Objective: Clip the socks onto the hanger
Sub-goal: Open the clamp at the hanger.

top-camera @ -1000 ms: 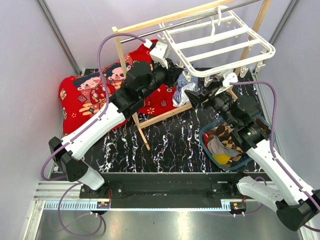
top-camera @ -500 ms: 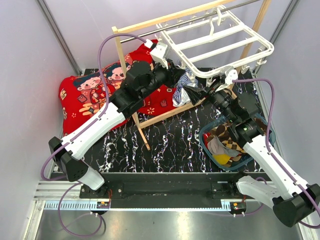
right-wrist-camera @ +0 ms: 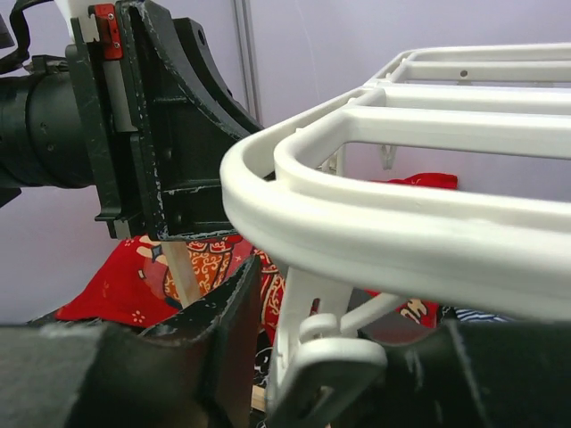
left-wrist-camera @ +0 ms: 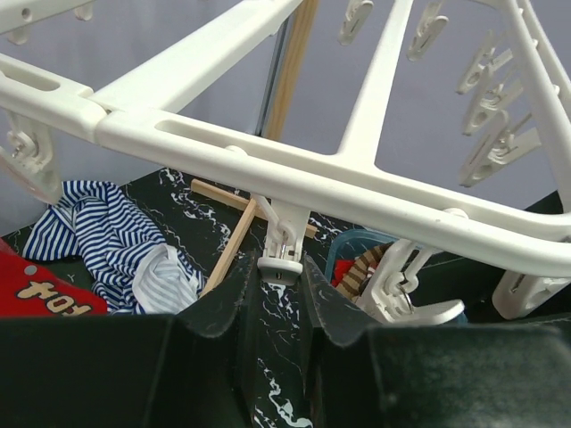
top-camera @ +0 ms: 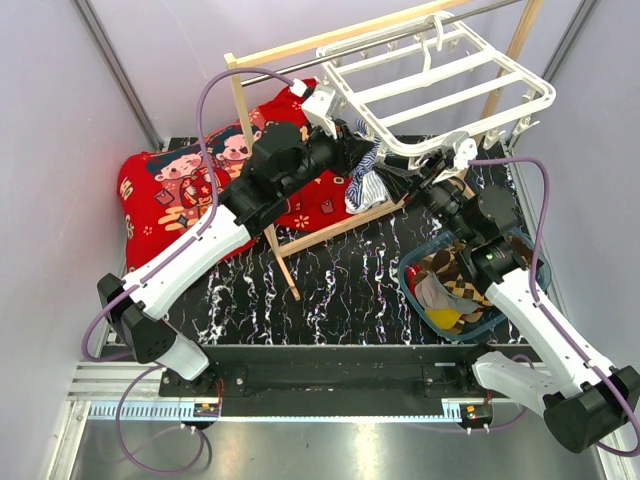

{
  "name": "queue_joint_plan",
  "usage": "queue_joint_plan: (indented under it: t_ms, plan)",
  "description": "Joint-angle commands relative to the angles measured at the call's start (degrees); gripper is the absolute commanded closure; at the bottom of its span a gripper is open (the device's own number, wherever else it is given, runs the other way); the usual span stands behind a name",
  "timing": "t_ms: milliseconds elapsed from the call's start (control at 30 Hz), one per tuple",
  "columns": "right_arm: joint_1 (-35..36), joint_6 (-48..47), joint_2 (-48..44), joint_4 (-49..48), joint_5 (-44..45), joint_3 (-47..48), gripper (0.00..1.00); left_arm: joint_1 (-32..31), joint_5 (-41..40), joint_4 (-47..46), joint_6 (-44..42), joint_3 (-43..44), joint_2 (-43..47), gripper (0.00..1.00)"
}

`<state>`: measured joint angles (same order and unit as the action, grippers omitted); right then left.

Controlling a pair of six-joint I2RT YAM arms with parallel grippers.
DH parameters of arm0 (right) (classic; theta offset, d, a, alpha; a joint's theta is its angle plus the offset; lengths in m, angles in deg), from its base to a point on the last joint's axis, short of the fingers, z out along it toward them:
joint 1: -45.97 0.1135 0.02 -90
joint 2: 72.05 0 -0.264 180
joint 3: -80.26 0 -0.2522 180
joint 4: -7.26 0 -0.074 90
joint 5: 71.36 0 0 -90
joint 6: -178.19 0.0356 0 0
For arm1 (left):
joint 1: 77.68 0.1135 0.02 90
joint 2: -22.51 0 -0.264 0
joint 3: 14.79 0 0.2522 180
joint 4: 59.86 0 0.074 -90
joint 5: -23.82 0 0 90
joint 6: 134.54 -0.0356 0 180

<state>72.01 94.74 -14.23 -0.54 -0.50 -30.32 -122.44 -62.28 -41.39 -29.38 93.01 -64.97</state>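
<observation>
The white grid hanger point(top-camera: 450, 85) hangs tilted from the wooden rack. My left gripper point(top-camera: 365, 150) reaches up under its near left edge. In the left wrist view its fingers point(left-wrist-camera: 281, 263) are shut on a small dangling clip peg point(left-wrist-camera: 283, 254) of the hanger point(left-wrist-camera: 339, 178). My right gripper point(top-camera: 410, 170) is at the near rim from the right. Its jaws point(right-wrist-camera: 343, 312) stand round another clip peg point(right-wrist-camera: 335, 357), which rests against the right finger with a gap to the left finger point(right-wrist-camera: 234, 308). Checkered socks point(top-camera: 455, 285) lie in the basket; no sock is held.
A blue basket point(top-camera: 500, 322) with the socks stands at the right, under my right arm. A blue-and-white striped cloth point(top-camera: 365, 185) lies below the hanger. A red printed cushion point(top-camera: 180, 190) fills the left. The wooden rack's pole point(top-camera: 255, 140) and crossbar stand between the arms.
My right gripper has moved up and left to the hanger's near rim and its jaws have narrowed round a peg. The hanger shifted slightly. The left gripper kept its hold.
</observation>
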Motion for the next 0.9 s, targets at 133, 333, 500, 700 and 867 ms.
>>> queue_joint_plan:
  t_ms: [133, 333, 500, 700, 867]
  plan:
    - [-0.64, 0.84, 0.71, -3.66, -1.78, 0.24, 0.69, 0.10, 2.08, -0.14, 1.01, 2.55, 0.73, 0.91]
    - [-0.64, 0.75, 0.71, -3.66, -1.78, 0.15, 0.83, 0.02, 2.43, 0.47, 1.19, 2.55, 1.96, 0.84]
    - [-0.55, 0.75, 0.89, -3.75, -2.22, 0.33, 0.87, 0.10, 2.08, 1.00, 1.36, 0.98, 4.59, 0.69]
    - [-0.64, -0.13, 1.41, -3.05, -2.22, 0.77, 0.87, 0.10, 0.32, 3.81, 3.38, -0.79, 8.38, 0.43]
    - [-0.64, -0.92, 1.68, -2.08, -1.34, 0.86, 0.87, -0.07, 0.58, 5.22, 6.54, -2.19, 11.27, 0.32]
